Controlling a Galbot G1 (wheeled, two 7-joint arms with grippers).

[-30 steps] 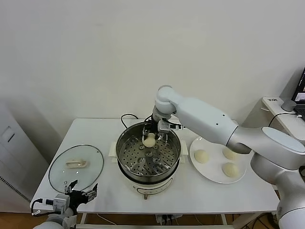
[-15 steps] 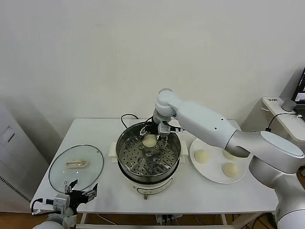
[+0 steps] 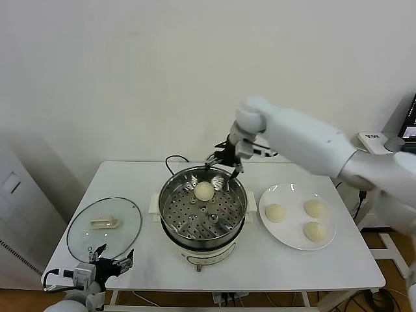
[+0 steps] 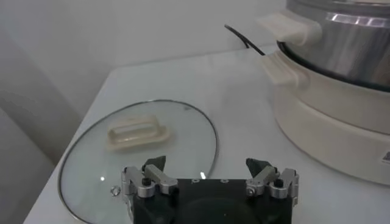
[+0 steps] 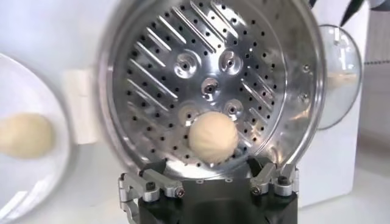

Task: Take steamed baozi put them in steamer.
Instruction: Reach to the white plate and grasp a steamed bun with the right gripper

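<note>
White, smooth-shelled right arm [image 3: 312, 140] ends in a black right gripper [image 5: 210, 176] with silver finger links fastened by dark screws.

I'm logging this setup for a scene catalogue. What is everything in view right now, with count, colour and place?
steamed baozi in the steamer: one, cream-white, on the perforated tray, toward its back.
steamed baozi on the plate: three, cream-white, lying apart from each other.
steamer: one, shiny steel on a white base, mid-table.
plate: one, white, on the table to the steamer's right.
glass lid: one, clear with a cream handle, flat on the table to the steamer's left.
cable: one, black, behind the steamer.
table: one, white.
right pincer: open, empty, above the steamer's back rim.
left pincer: open, empty, low at the table's front-left edge near the lid.
</note>
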